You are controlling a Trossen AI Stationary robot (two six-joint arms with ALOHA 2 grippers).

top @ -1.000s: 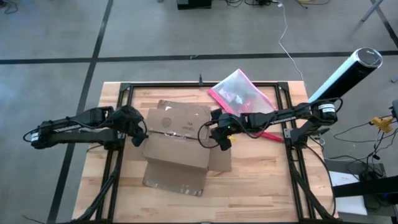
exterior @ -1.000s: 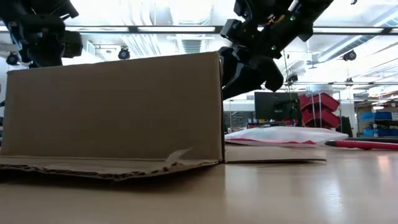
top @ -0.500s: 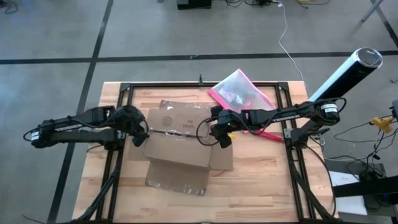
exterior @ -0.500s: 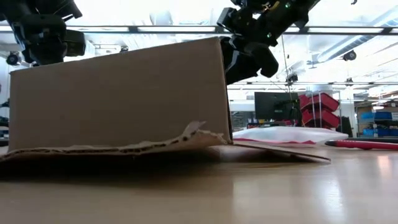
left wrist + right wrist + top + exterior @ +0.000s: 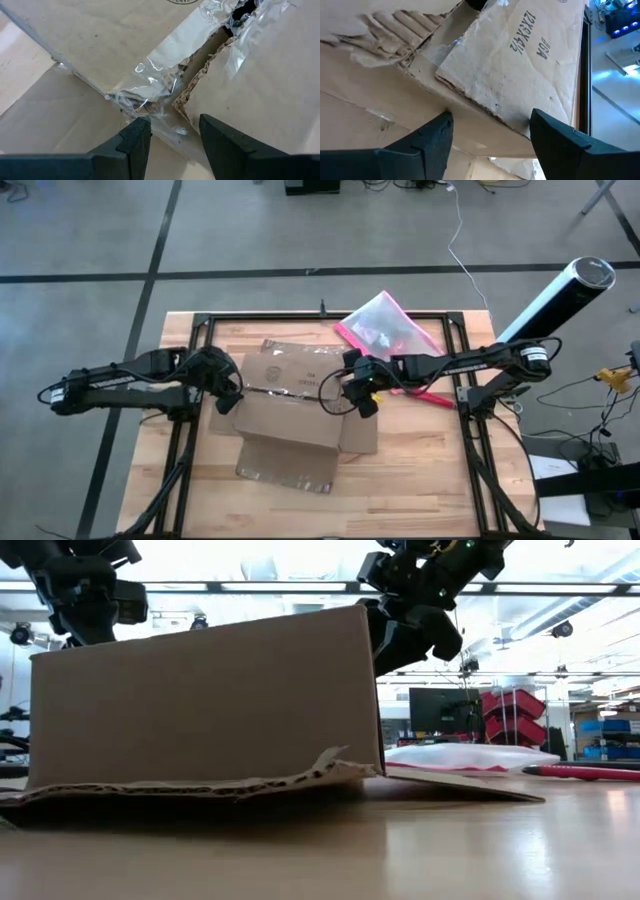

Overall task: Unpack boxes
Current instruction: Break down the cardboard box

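Box (image 5: 285, 415) sat on table (image 5: 420, 480), seam torn, contents hidden; left gripper (image 5: 170, 131) and right gripper (image 5: 490, 127) both spread at its top.

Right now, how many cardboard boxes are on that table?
1. The brown cardboard box sits mid-table, its taped top seam torn, between the left gripper and the right gripper. The pink-edged pouch lies behind it; nothing shows what it hides.

cardboard box (image 5: 205, 700), tilted, torn flap
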